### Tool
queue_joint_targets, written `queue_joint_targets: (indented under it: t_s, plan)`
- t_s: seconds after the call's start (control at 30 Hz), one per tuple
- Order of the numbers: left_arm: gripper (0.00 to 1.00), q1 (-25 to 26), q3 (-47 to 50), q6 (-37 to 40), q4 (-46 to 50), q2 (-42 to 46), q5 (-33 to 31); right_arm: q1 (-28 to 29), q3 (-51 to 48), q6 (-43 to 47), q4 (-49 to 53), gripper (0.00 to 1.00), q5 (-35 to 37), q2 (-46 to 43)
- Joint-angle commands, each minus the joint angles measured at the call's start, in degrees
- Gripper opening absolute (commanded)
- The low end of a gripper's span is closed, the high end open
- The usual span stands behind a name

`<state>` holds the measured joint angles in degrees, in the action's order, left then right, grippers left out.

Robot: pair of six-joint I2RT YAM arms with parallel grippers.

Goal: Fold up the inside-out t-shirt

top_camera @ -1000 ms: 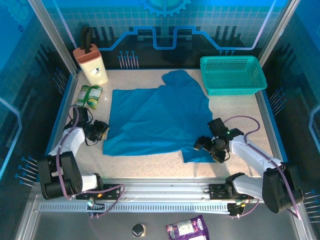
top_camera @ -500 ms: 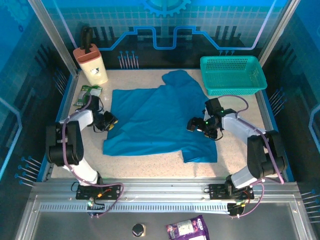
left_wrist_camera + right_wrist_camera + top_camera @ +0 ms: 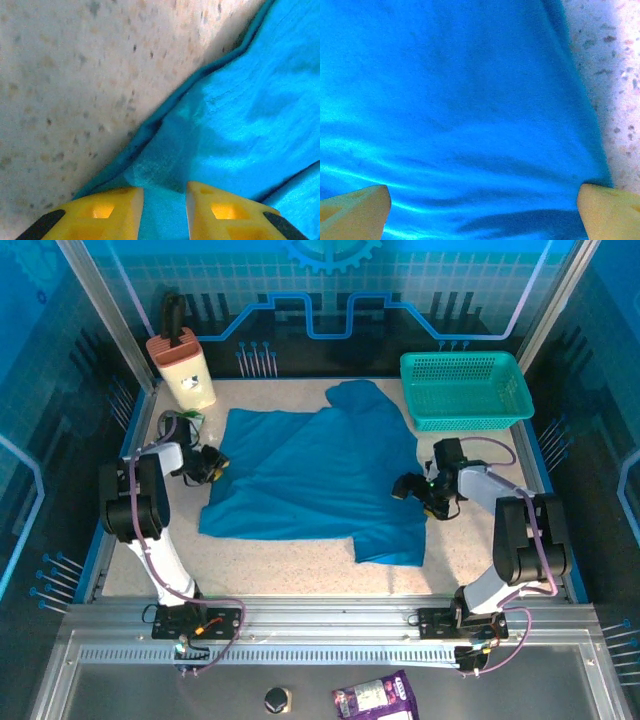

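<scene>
t-shirt [image 3: 310, 475] lay spread mid-table [image 3: 300, 565], wider left-right, soft wrinkly blue knit. left gripper [image 3: 164, 195] was narrowed on the left hem with cloth tented in the gap, looked pinched. right gripper [image 3: 482, 200] gaped wide over the right edge, holding nothing.

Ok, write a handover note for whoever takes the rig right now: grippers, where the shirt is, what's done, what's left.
Left gripper: jaws narrow at the t-shirt's left edge, cloth in the gap; a firm grip can't be confirmed.
Right gripper: open wide, low over the shirt's right edge, holding nothing.
T-shirt: spread mostly flat and wrinkled on the table.
Done: no fold visible.
Left: all the folding.
</scene>
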<state>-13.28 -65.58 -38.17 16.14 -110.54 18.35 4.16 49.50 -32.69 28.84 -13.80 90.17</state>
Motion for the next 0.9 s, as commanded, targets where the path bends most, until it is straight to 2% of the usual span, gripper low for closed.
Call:
queue_joint_targets:
  t_s: [0.0, 0.17, 0.27, 0.4, 0.6, 0.87]
  plan:
    - [0.31, -1.40, -0.65, -1.64, 0.95, -2.94, -3.35, -0.39, -0.55, 0.86, 2.94, 0.95, -0.20, -3.29]
    - [0.31, -0.91, -1.81, -1.10, 1.31, 0.11, -2.09, 4.68, 0.44, 2.05, 7.56, 0.89, 0.06, -8.29]
    - [0.31, 0.10, -2.39, 0.49, 3.74, 2.97, -1.31, 10.55, 1.35, 3.83, 10.83, 0.81, 0.27, -9.97]
    - [0.31, 2.20, -1.76, 2.40, 6.85, 7.52, -1.47, 19.35, 4.16, 6.86, 16.05, 0.75, 1.94, -8.93]
    - [0.31, 9.51, 0.18, 4.96, 9.58, 12.58, -0.15, 27.95, 4.83, 8.51, 16.77, 0.68, 1.84, -3.22]
    - [0.31, 18.00, 3.44, 2.68, 8.25, 14.75, 1.43, 33.54, 6.95, 8.80, 15.37, 0.68, -0.83, 3.46]
